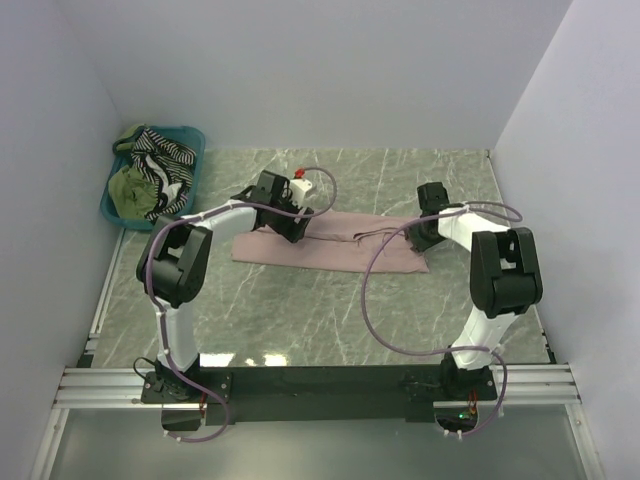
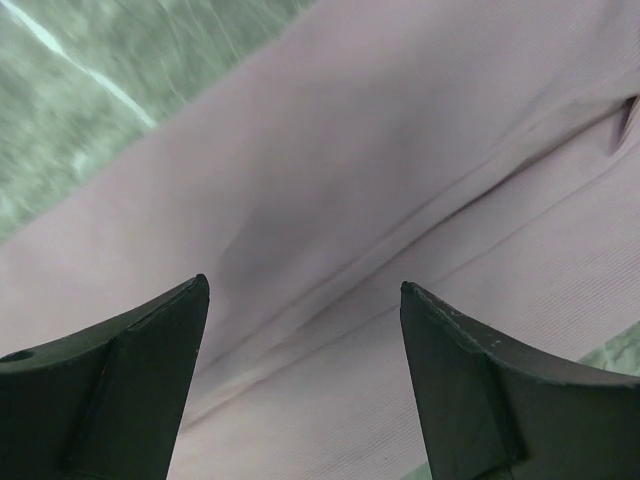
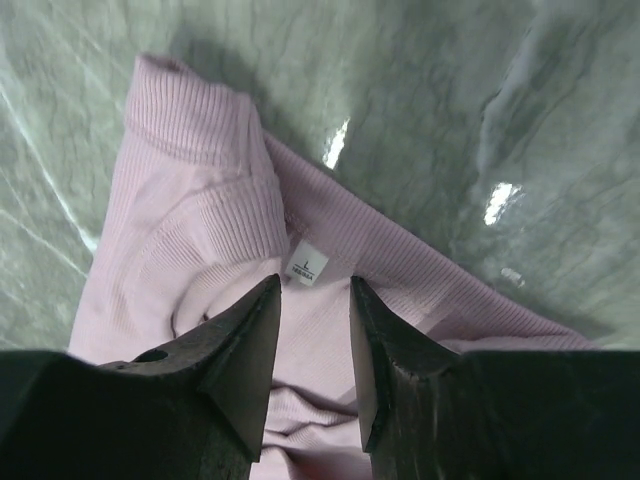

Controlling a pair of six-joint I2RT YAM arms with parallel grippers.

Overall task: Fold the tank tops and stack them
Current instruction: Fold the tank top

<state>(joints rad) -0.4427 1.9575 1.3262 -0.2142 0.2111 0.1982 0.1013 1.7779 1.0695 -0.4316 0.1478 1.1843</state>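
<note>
The dusty pink tank top (image 1: 330,250) lies folded in a long strip across the middle of the table. My left gripper (image 1: 290,228) hovers over its left part, open wide, with only flat pink cloth (image 2: 400,200) between its fingers (image 2: 305,285). My right gripper (image 1: 420,235) is at the top's right end, its jaws (image 3: 315,280) part open over a bunched fold of the pink ribbed cloth (image 3: 200,200) just below the white size label (image 3: 307,265). The striped tank top (image 1: 160,150) and the olive green one (image 1: 130,190) lie in the basket.
The teal plastic basket (image 1: 196,134) stands at the back left against the wall. The green marble table (image 1: 300,320) is walled on three sides. A small white and red piece is part of the left wrist.
</note>
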